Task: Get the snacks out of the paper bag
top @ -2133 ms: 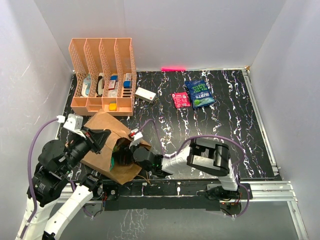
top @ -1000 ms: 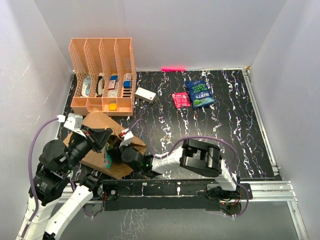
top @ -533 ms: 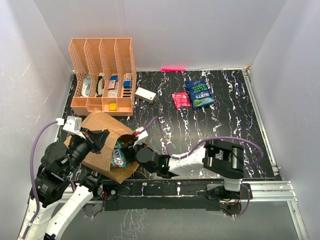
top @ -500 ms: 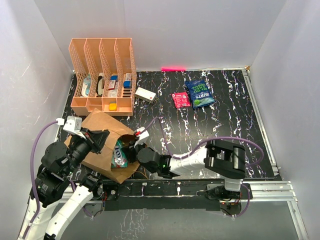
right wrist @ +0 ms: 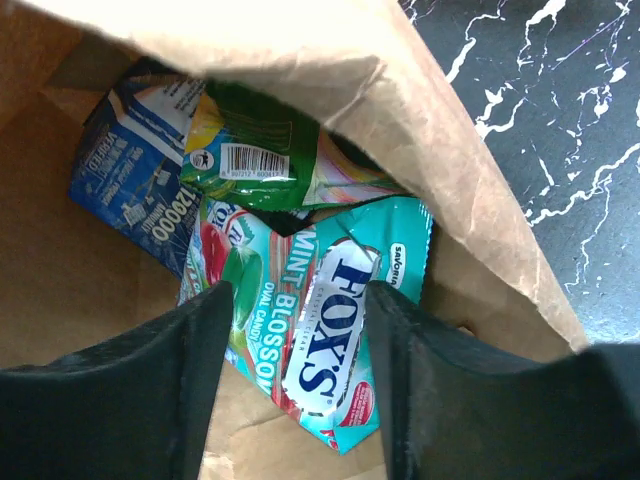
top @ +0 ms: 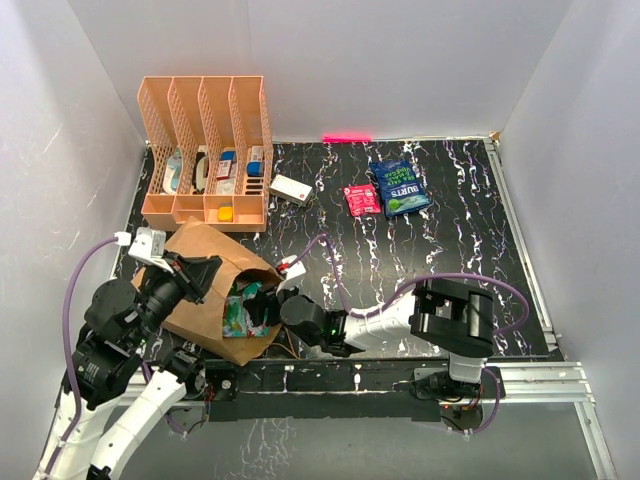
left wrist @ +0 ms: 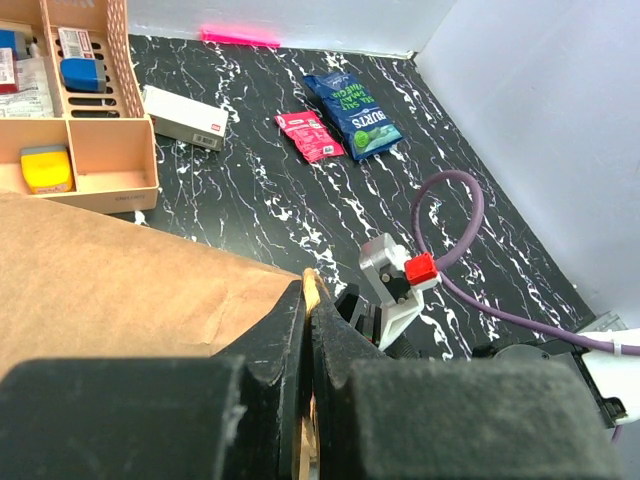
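Two end effectors: my left end effector (left wrist: pixel 308 300) is pinched tight on the rim of the bag (left wrist: pixel 120 280), and my right end effector (right wrist: pixel 300 295) stands parted at its mouth, gripping nothing. Three lie inside, clear only from the right wrist: teal packet (right wrist: pixel 320 380), green packet (right wrist: pixel 260 150), blue packet (right wrist: pixel 130 190). Two lie on the far worktop (top: pixel 450 250): pink packet (top: pixel 361 199), far blue packet (top: pixel 400 188). My right arm reaches low to the left.
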Tool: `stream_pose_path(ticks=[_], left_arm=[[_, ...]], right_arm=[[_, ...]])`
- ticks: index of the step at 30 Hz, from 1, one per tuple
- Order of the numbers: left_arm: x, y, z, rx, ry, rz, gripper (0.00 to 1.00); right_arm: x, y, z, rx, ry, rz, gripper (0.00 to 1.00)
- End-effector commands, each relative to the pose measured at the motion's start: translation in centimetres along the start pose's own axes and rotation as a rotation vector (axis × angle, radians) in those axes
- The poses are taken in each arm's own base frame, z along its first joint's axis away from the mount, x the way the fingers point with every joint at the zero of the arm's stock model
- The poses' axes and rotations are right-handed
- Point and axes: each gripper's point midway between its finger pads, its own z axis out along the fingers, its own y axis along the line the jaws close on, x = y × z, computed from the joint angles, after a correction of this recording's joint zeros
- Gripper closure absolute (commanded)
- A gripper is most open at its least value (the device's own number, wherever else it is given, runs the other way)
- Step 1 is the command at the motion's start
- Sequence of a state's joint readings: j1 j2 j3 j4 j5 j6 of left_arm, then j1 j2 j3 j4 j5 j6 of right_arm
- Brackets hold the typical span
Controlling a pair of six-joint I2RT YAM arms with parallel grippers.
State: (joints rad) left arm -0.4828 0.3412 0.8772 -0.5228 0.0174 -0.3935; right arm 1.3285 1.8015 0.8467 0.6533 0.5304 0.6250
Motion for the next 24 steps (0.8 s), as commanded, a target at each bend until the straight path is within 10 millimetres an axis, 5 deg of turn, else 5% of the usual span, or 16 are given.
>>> stream_pose_path(ticks=[1,6,9,13,20,24], left_arm=[[-2.5,-1.4,-0.1,0.046,-0.065,0.011,1.0],[-2.7,-1.5,-0.1,0.05,-0.065,0.012,1.0],[-2.6,-1.6,0.1,0.058,-0.062,0.01,1.0],[-2.6,-1.8,0.2,0.07,-0.059,0.009,1.0],[-2.7,-1.7,-0.6,0.059,-0.062,0.022,1.0],[-2.6,-1.9,-0.6,0.071,-0.063,0.011,1.0]], right_arm=[[-0.4,0.0,-0.7,-0.007,0.008,0.046,0.35],[0.7,-0.7,-2.0,-0.01,0.071,0.063,0.26],[1.2,1.1,-1.8,-0.105,0.102,0.014,0.26],[2.6,3.0,-1.2,-0.226,0.091,-0.212,0.24],[-0.2,5.2,-3.3,-0.491,-0.177,-0.795,0.17],[-0.5,4.7,-1.1,-0.503,-0.156,-1.017,0.17]])
